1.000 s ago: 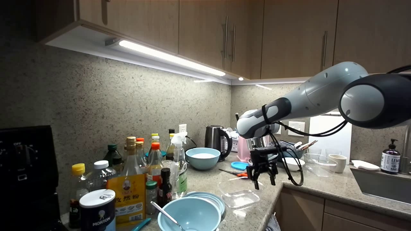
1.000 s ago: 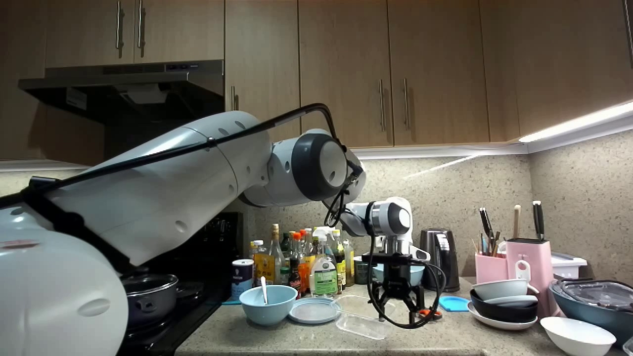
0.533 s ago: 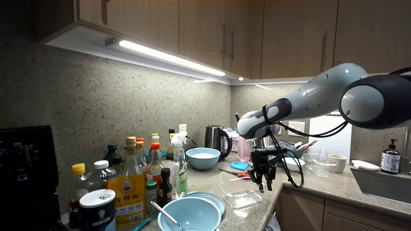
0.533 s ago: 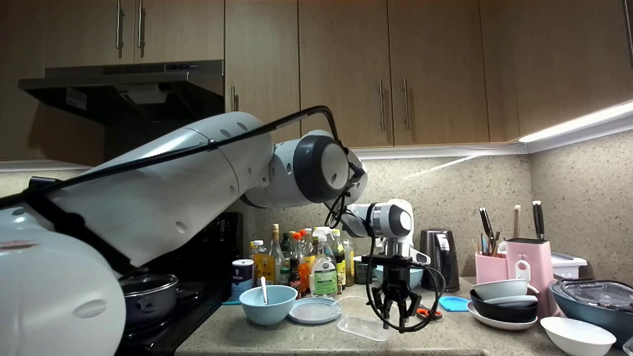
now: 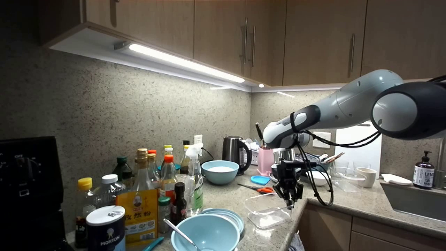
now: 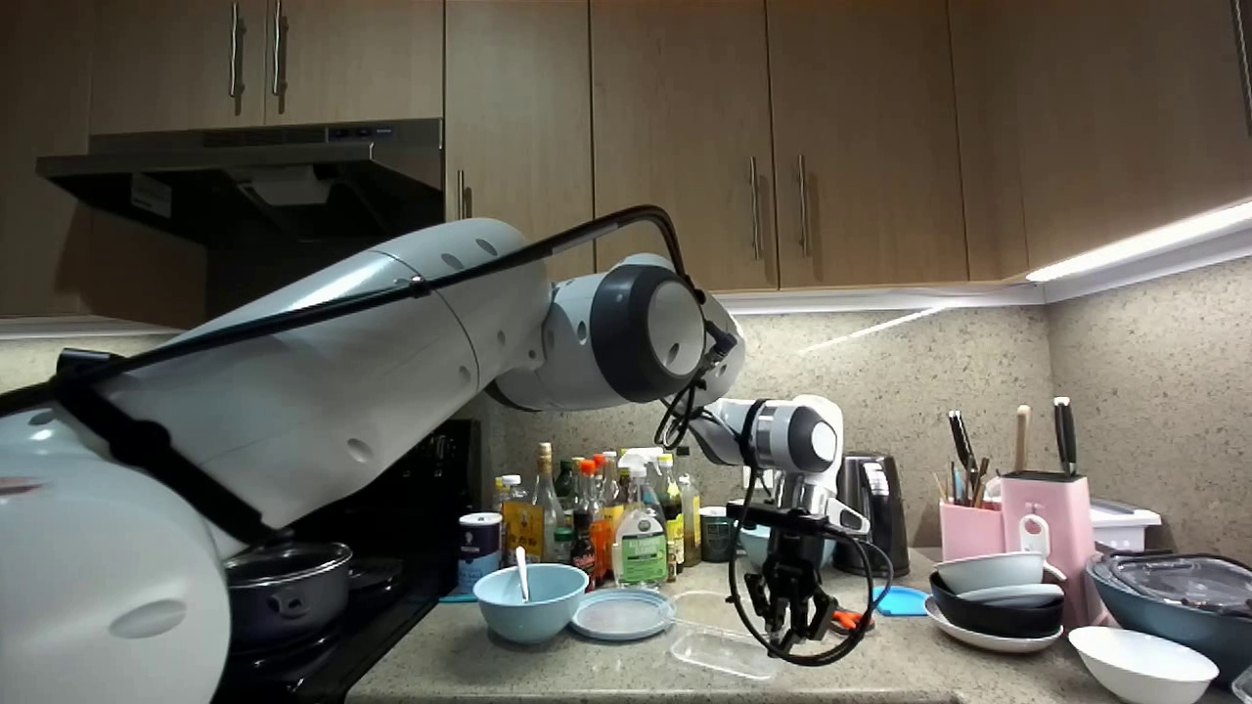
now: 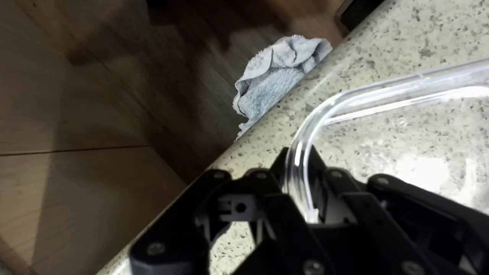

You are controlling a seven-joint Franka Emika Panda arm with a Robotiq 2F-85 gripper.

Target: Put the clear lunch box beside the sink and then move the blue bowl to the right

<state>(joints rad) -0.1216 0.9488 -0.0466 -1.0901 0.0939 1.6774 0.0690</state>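
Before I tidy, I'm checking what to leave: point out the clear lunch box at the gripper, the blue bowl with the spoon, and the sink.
Clear lunch box [image 7: 363,93], wrist view: the rim.
Blue bowl [image 6: 531,619], an exterior view: the outer wall.
Sink [image 5: 414,200], an exterior view: the inner wall.

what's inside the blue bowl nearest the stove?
A utensil leans in the blue bowl, its handle rising past the rim. Its lower end can't be seen: covered by the bowl's wall or cropped by the frame edge, depending on the exterior view.
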